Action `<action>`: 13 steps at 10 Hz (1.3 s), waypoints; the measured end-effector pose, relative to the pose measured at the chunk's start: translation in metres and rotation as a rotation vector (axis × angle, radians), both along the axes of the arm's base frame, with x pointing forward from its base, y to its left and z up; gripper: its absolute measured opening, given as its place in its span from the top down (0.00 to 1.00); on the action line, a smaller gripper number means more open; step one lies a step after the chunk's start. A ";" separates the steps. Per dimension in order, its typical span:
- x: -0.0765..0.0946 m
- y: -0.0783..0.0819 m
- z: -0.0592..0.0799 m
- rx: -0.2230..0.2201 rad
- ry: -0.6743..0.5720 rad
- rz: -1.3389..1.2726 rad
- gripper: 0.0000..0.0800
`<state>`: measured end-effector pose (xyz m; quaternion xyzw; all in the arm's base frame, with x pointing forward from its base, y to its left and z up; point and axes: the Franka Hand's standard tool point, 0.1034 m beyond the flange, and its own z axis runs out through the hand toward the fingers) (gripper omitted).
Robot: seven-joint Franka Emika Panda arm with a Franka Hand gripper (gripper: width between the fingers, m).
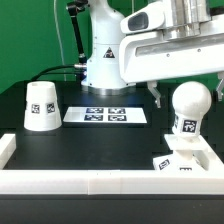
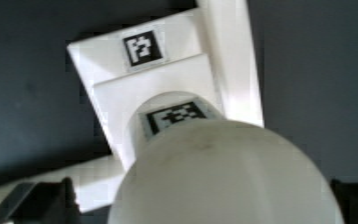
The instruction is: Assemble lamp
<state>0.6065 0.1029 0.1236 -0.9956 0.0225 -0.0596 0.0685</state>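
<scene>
The bulb (image 1: pixel 188 103) stands upright on its neck on the base block (image 1: pixel 176 162), tucked against the white rail (image 1: pixel 90 181) at the exterior view's right. The gripper (image 1: pixel 184 96) hangs over it, its 2 fingers (image 2: pixel 30 200) spread wide either side of the bulb, gripping nothing. The shade (image 1: pixel 40 106) sits wide end down, well apart, past the marker board (image 1: pixel 105 116).

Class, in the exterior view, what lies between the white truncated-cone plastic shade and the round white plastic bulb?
The thin flat white marker board lies on the black table between shade and bulb; only the exterior view shows this.
</scene>
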 end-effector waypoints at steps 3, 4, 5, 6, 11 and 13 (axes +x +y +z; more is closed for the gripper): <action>0.004 0.002 0.001 -0.084 -0.047 0.350 0.13; 0.005 0.004 0.001 -0.100 -0.058 0.436 0.13; 0.006 0.006 0.001 -0.113 -0.069 0.530 0.13; 0.007 0.005 0.001 -0.124 -0.079 0.617 0.13; 0.010 0.003 0.001 -0.190 -0.118 0.985 0.13; 0.012 0.003 0.001 -0.221 -0.128 1.145 0.13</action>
